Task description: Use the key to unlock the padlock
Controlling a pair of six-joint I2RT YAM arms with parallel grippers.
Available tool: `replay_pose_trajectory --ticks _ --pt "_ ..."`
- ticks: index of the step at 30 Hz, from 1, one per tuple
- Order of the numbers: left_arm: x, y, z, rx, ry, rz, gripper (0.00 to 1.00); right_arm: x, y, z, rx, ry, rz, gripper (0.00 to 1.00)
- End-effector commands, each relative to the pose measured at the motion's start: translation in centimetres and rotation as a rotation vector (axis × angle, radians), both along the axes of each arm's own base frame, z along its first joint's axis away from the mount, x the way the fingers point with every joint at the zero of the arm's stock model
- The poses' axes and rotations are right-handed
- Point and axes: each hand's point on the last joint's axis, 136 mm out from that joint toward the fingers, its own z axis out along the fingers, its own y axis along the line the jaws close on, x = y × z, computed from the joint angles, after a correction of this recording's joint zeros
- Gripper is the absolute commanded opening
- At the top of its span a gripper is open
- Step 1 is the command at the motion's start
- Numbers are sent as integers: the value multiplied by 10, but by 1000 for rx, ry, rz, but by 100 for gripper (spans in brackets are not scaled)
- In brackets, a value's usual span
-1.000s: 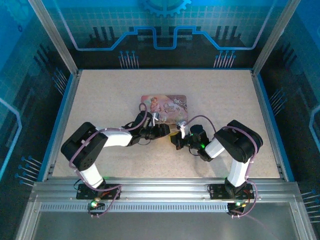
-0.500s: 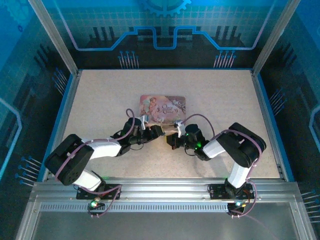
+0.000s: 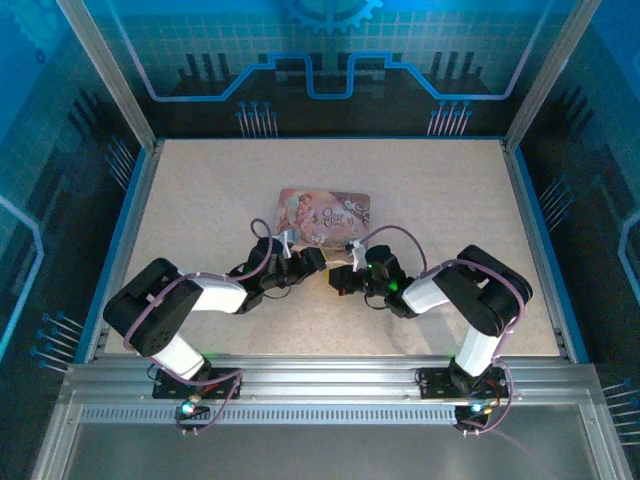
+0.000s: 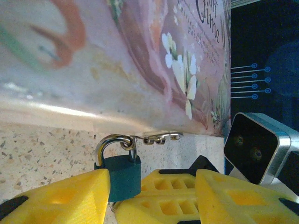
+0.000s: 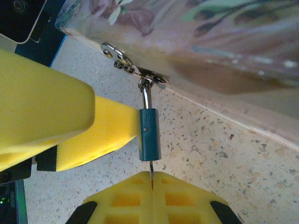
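At box's near edge: padlock (image 4: 117,170) hangs on the hasp (image 4: 154,138) of pink box (image 3: 323,214); bare table (image 3: 200,200) left, right, far.
left wrist view: padlock's flat face, shackle through hasp.
right wrist view: padlock edge-on, key (image 5: 151,168) at its bottom.
left gripper (image 4: 153,181): my jaws spread, one finger (image 4: 70,193) against padlock.
right gripper (image 5: 152,176): my jaws pressed together, pinching key.
arms: both low, converging on padlock.

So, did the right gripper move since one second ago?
Yes. In the top view the right gripper has shifted a little to the left, farther from the right arm's base, which is mounted on the metal rail.
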Motion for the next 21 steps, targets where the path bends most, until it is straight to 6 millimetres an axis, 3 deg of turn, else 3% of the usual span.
replay_pose_trajectory --ticks 1,9,21 --pt "1 7 -3 13 -1 35 53 -3 15 15 39 -16 39 0" --pt "-5 17 -9 56 30 60 55 -3 19 17 67 -9 48 0" --pt "-2 10 -13 24 49 53 51 -7 24 23 110 16 54 0"
